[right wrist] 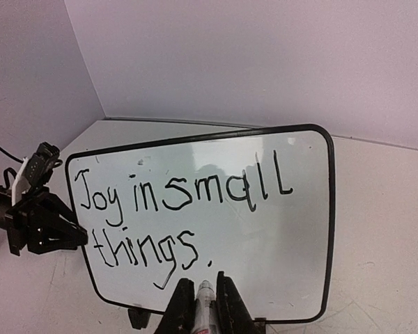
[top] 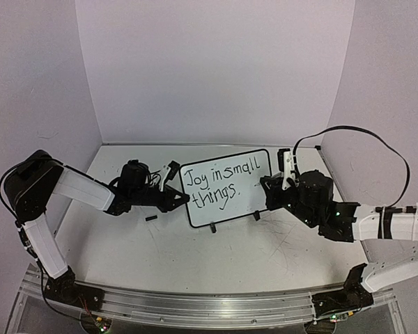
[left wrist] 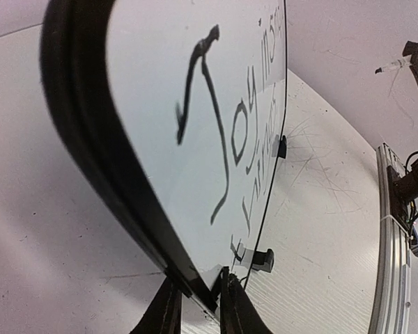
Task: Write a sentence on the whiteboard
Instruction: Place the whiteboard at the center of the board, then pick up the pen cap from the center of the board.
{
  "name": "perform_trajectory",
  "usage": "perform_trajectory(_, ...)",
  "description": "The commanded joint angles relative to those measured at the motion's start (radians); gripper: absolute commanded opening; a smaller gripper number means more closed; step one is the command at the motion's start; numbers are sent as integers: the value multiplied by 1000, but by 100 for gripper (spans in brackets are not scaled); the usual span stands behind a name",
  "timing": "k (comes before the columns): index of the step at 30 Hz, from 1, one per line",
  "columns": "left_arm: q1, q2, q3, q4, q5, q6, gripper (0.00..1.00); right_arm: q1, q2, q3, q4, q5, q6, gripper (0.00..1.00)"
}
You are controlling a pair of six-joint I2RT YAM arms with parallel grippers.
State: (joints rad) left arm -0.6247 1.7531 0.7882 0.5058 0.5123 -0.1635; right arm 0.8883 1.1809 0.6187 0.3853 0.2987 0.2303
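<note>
The whiteboard [top: 245, 202] stands upright on its two black feet in the middle of the table, with the sentence [top: 219, 184] "Joy in small things." in black on its face [right wrist: 285, 236]. My left gripper [top: 184, 198] pinches the board's left edge; in the left wrist view the black frame [left wrist: 90, 139] runs down between the two fingers [left wrist: 197, 287]. The right gripper [right wrist: 200, 284] is shut on a white marker [right wrist: 205, 306]. Its tip points at the board's lower middle, just below the full stop. From the top it sits by the board's right edge [top: 266, 188].
A small black cap-like piece [top: 151, 218] lies on the table left of the board, below my left gripper. A metal rail [top: 209, 306] runs along the near edge. Walls close in at the back and on both sides.
</note>
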Motion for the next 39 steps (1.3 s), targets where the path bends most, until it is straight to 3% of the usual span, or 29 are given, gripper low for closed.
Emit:
perform_trajectory(1,16,-27,32,-68,-78,15,21,2,-65,-10,-21,43,-8,0)
perform_trajectory(9,16,-162,4,-125,-107,16,51,3,-109,-11,-47,60,-39,0)
perform_trajectory(13,16,-307,-68,-208,-159,-32,71,3,-95,36,-98,62,-78,0)
perform_trajectory(18,16,-469,-145,-473,-320,-175,74,2,-66,75,-121,26,-104,0)
perform_trajectory(21,16,-469,-85,-739,-427,-234,75,3,-22,120,-155,-24,-103,0)
perform_trajectory(24,16,-423,-24,-875,-454,-213,74,2,19,156,-188,-76,-91,0)
perform_trajectory(39,26,-11,248,-941,-534,22,67,3,-36,139,-205,-50,-47,2)
